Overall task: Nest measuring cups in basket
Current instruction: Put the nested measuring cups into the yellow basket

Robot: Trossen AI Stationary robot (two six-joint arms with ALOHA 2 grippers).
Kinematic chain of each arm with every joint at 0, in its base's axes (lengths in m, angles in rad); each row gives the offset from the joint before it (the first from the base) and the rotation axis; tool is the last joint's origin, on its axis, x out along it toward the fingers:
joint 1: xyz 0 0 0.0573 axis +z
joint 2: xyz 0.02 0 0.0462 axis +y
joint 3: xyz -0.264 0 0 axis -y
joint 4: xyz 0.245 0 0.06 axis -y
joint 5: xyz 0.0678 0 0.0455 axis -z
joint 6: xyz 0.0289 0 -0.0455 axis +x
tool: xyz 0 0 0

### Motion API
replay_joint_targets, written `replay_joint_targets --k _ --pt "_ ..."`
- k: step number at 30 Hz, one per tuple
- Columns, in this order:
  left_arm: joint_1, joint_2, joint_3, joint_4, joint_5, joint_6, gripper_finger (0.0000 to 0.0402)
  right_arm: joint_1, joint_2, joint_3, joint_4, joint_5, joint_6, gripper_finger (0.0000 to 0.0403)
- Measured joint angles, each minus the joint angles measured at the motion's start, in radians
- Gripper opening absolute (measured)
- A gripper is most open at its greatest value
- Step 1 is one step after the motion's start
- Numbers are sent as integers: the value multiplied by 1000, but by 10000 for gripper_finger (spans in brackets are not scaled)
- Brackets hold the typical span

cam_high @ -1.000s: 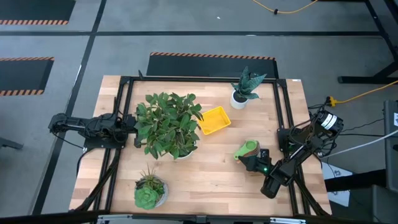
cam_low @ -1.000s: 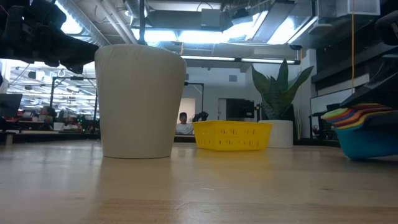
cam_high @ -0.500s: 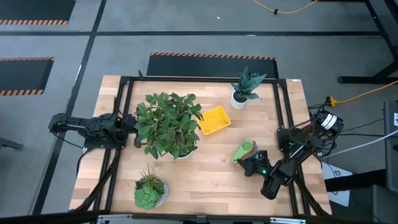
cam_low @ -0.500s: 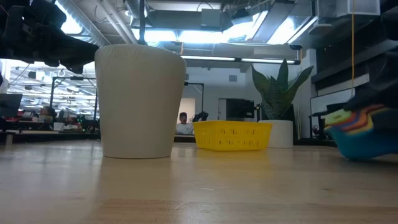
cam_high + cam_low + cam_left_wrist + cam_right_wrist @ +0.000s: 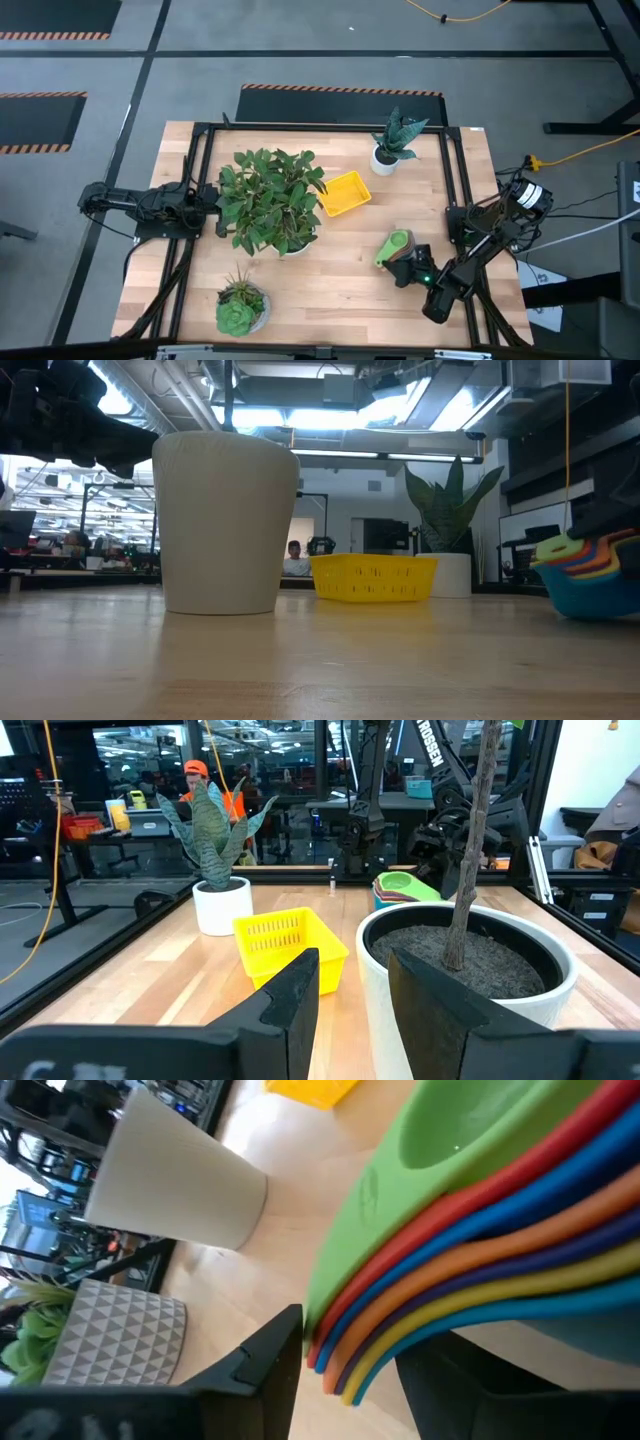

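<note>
Wooden table (image 5: 330, 280) bears the nested measuring cups (image 5: 394, 245), handles clamped in the right tool (image 5: 404, 262).

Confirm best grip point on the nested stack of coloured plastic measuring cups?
Take the nested stack of coloured plastic measuring cups by the fanned flat handles, coming in from the right arm's side. The handles project together past the round bowls, which give no flat faces. The right tool sits at that end.

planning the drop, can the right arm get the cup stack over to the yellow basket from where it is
Probably yes: bare tabletop lies between the right pincer, shut on the measuring cups, and the basket; both plants stand aside.
</note>
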Motion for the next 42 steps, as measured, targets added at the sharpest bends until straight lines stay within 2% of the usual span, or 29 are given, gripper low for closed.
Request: replay_joint_targets --k 7,17,31,36,42 --pt "0 0 0 0 0 0 117 0 0 0 -5 23 3 163" --pt "0 0 0 0 0 0 117 24 0 0 -61 11 87 212" --pt "0 0 0 0 0 0 117 40 0 0 -69 52 131 212" --pt "0 0 0 0 0 0 117 40 0 0 -51 53 202 211" --pt "0 0 0 0 0 0 117 54 0 0 -51 33 214 211"
